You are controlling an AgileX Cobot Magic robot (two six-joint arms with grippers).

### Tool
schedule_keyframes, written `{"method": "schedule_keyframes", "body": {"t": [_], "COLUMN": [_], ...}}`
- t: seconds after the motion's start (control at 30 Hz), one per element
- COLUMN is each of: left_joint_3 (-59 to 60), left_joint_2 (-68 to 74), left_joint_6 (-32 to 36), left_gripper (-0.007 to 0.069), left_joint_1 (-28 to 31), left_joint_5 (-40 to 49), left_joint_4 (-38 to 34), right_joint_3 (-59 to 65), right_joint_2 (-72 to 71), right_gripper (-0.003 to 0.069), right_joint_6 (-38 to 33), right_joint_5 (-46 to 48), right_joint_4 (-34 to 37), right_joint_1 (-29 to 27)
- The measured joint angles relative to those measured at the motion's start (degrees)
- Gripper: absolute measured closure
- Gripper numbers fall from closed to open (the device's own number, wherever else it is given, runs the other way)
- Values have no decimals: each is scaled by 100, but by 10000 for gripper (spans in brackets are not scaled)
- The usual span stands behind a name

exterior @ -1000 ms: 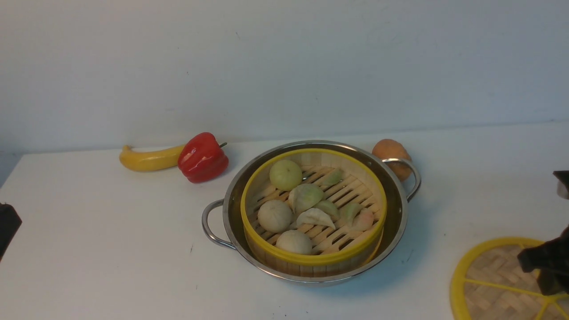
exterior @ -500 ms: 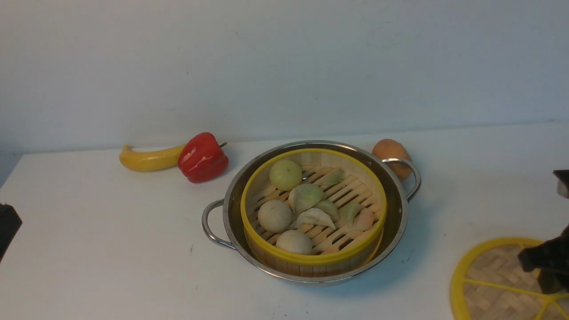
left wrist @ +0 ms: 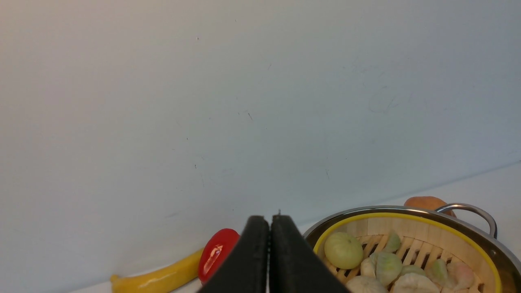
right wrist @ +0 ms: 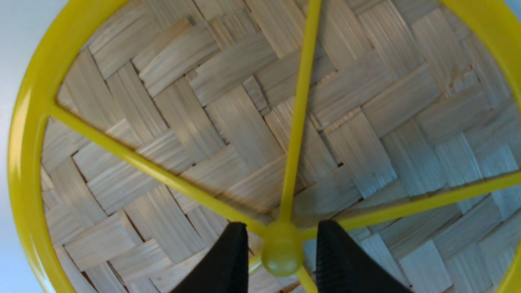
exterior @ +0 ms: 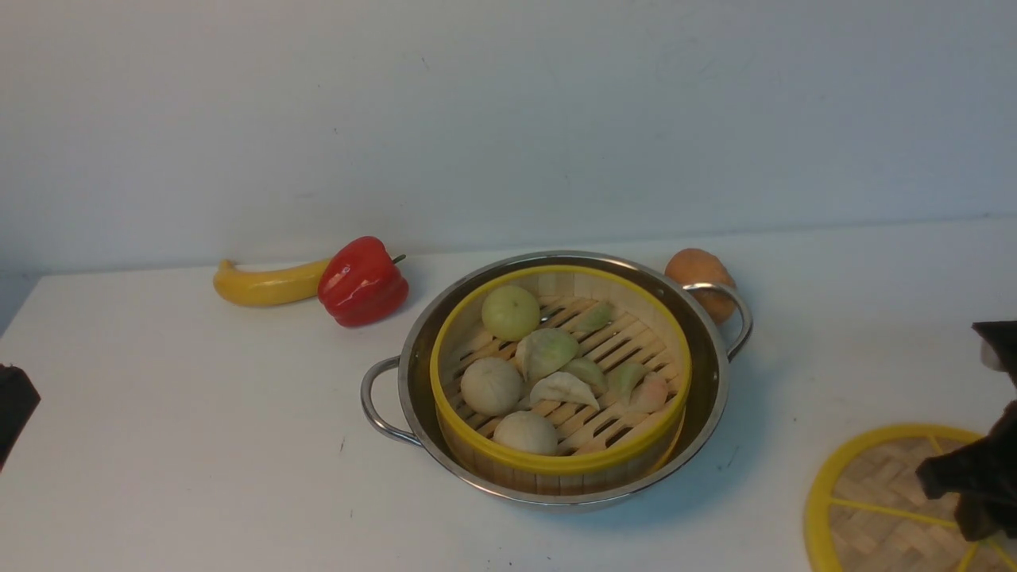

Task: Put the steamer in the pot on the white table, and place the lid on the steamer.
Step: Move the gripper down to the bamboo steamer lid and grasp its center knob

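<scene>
On wht tbl [exterior: 199, 413]: yel-rimmed woven lid [right wrist: 244, 122]

The open hand [right wrist: 283, 240] straddles the yellow knob [right wrist: 282, 254] of the woven lid [right wrist: 244, 106].

A plain pale wall [exterior: 508, 119] filled the background from nine o'clock round to three, its paint (a little scuffed, with small dark specks) cool and bluish. The white bench [exterior: 199, 413] met it along a straight edge, and soft light left a faint bluish shadow on the bench toward four o'clock.
</scene>
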Motion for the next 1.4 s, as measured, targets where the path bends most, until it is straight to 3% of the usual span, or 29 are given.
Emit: {"method": "schedule_keyframes", "body": {"t": [0.2,0.47,0.73,1.0,1.23,1.4], "left_joint_3": [0,0,0,0,0,0], "left_joint_2": [0,0,0,0,0,0], "left_joint_6": [0,0,0,0,0,0], "left_gripper": [624,624,624,624,624,624], "left_joint_1": [0,0,0,0,0,0], "left_joint_5": [0,0,0,0,1,46], "left_joint_4": [0,0,0,0,0,0], "right_joint_3": [-29,-62,-204,-1393,-2359,-3047], "right_joint_2": [111,111,116,116,116,122], "right_gripper": [422,512,515,515,515,515], "right_joint_6": [21,39,29,17,17,-38], "right_joint_5": [-33,-32,385,1754,1883,1907], "right_joint_4": [0,0,-59,-162,-162,460], "right_joint_1": [0,0,0,0,0,0]}}
